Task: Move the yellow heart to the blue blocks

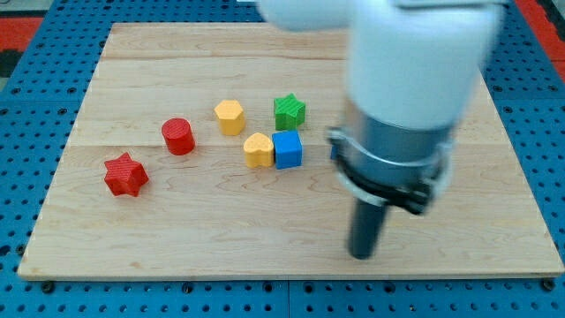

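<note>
The yellow heart (259,150) lies near the board's middle and touches the left side of the blue cube (288,149). A sliver of a second blue block (335,152) shows at the arm's left edge; the arm hides the rest of it. My tip (362,254) sweeps low over the board at the view's lower right, well below and to the right of the heart and the blue cube, touching no block.
A green star (290,111) sits just above the blue cube. A yellow hexagon (229,117), a red cylinder (178,136) and a red star (125,175) lie to the left. The wooden board (177,238) lies on a blue perforated table.
</note>
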